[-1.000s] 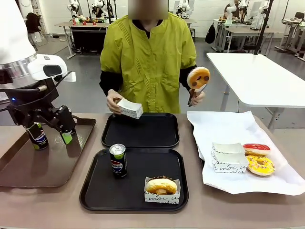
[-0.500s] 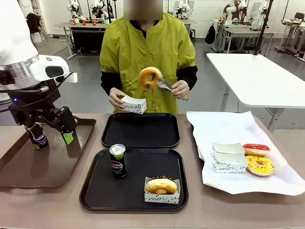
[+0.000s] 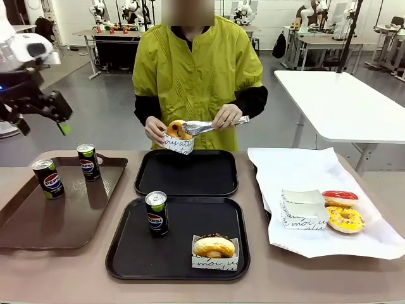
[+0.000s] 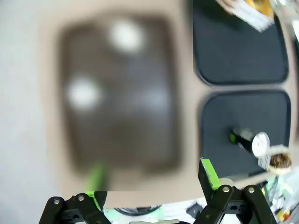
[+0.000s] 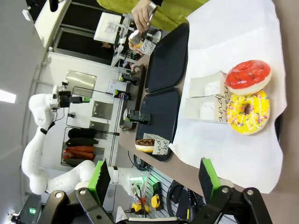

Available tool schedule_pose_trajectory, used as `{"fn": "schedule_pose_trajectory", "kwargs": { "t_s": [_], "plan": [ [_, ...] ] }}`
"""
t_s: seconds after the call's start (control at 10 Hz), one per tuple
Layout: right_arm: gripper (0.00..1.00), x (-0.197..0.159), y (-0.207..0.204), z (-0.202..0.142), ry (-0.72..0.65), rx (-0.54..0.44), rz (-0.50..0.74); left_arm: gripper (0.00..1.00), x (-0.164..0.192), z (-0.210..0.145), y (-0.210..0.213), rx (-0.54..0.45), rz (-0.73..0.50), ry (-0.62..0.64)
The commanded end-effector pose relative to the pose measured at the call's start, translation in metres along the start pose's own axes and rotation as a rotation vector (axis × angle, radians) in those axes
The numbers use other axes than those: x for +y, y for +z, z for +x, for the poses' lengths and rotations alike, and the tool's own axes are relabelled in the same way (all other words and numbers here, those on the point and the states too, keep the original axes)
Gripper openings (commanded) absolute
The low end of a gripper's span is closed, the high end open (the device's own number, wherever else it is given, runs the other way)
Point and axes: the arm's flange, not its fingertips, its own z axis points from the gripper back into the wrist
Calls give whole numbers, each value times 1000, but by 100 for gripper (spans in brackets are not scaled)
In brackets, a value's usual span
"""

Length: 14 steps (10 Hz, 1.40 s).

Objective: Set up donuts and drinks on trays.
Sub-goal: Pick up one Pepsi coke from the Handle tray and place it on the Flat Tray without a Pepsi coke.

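Observation:
My left gripper (image 3: pixel 42 125) hangs open and empty, high above the table's left end. In the left wrist view my left gripper (image 4: pixel 152 179) looks down, blurred, on the brown tray. Two drinks (image 3: pixel 48 178) (image 3: pixel 87 161) stand on that tray. A third drink (image 3: pixel 156 213) and a chocolate donut (image 3: pixel 214 246) in its paper tray sit on the near black tray (image 3: pixel 133 259). Above the bare far black tray (image 3: pixel 186 174), the person sets a donut (image 3: pixel 176 130) into a hand-held paper tray with tongs (image 3: pixel 212 126). My right gripper (image 5: pixel 154 177) is open with nothing between its fingers.
The glossy brown tray (image 3: pixel 38 228) lies at the left. On the right, a white paper sheet (image 3: pixel 297 168) carries a red donut (image 3: pixel 340 197), a yellow donut (image 3: pixel 345 219) and empty paper trays (image 3: pixel 302 209). A white table (image 3: pixel 342 95) stands behind.
My left gripper rose up and left, off the brown tray, where a second can now stands uncovered. The person brought the donut down with the tongs into the paper tray.

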Motion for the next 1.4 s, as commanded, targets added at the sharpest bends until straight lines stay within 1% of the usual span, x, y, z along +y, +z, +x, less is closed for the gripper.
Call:
{"fn": "schedule_pose_trajectory", "kwargs": {
  "t_s": [0.0, 0.1, 0.3, 0.4, 0.5, 0.6, 1.2, 1.3],
  "plan": [
    [100, 0, 0, 0, 5, -1, 11, 100, 19, 34, -15, 13, 60, 21],
    [100, 0, 0, 0, 5, -1, 11, 100, 44, 40, -23, 50, 58, 57],
    [100, 0, 0, 0, 5, -1, 11, 100, 79, 31, -38, 84, 64, 129],
    [100, 0, 0, 0, 5, -1, 11, 100, 84, 33, -41, 88, 60, 120],
    [100, 0, 0, 0, 5, -1, 11, 100, 76, 37, -35, 107, 47, 98],
    [100, 0, 0, 0, 5, -1, 11, 100, 82, 35, -46, 79, 48, 140],
    [100, 0, 0, 0, 5, -1, 11, 100, 82, 34, -45, 90, 47, 137],
    [100, 0, 0, 0, 5, -1, 11, 100, 93, 34, -55, 75, 34, 127]
  ]
}}
